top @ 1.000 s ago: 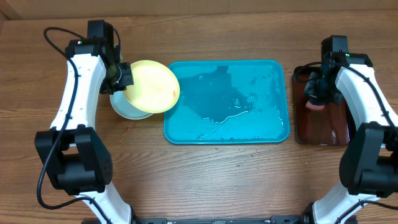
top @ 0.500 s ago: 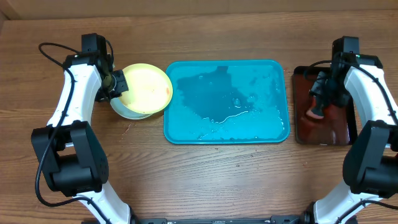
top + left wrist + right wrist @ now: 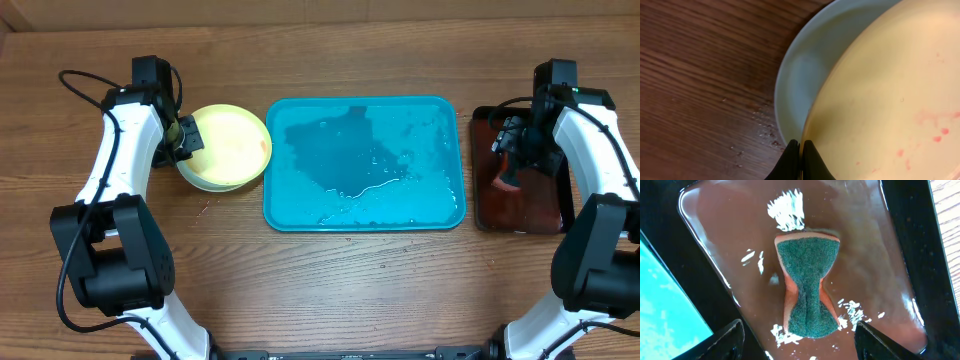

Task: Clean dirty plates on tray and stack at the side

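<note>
Left jaws, nearly closed, pinch the rim of the yellow plate (image 3: 232, 148). It sits on a blue plate (image 3: 800, 70) on the counter (image 3: 330, 280) just left of the wet tray (image 3: 365, 165), reaching from the jaws toward the tray. Right jaws gape wide over a sponge (image 3: 807, 265).

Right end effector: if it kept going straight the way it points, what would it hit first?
Probably the hourglass-shaped orange sponge with green scouring top, lying in the dark red-brown plastic tray between the open fingers of the right end effector; depth unclear.
</note>
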Controlling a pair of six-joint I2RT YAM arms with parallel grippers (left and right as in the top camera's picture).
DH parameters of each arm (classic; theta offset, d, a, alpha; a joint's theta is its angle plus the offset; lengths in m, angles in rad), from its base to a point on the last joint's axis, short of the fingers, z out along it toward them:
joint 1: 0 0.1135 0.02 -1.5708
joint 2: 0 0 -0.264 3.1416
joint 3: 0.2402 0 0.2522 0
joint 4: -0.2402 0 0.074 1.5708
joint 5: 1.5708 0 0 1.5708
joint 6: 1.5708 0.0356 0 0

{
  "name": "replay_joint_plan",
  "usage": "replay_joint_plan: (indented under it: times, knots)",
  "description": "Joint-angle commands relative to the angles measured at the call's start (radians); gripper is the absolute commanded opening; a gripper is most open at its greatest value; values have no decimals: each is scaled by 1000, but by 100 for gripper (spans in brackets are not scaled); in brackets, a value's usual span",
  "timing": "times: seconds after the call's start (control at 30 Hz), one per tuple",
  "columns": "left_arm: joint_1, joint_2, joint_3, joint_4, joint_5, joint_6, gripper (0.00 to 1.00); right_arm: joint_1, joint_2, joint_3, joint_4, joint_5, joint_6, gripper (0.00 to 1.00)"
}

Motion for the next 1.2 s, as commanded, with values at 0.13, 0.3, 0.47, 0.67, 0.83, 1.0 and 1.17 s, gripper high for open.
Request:
replay_joint_plan:
  times: [0.13,0.3,0.47,0.67,0.83,1.0,1.17]
  knots:
    - [-6,-26,-11,-7,-94,-32,81,-2,-10,-2,3,-8,-1,100]
    - [-8,-27,17,-57,-37,-32,100,-2,-15,76,-17,-97,-9,100]
    - [-17,-63,151,-174,-35,-32,99,11,-62,232,-83,-179,-46,100]
    - [-75,-234,287,-216,-27,-33,99,40,-170,354,-187,-211,-111,100]
    - [-146,-362,288,-194,-27,-43,100,57,-325,358,-223,-211,-116,100]
    - [-161,-389,288,-192,-12,-47,100,57,-475,358,-262,-257,-115,100]
    - [-161,-384,288,-192,-12,-47,100,57,-579,358,-319,-304,-109,100]
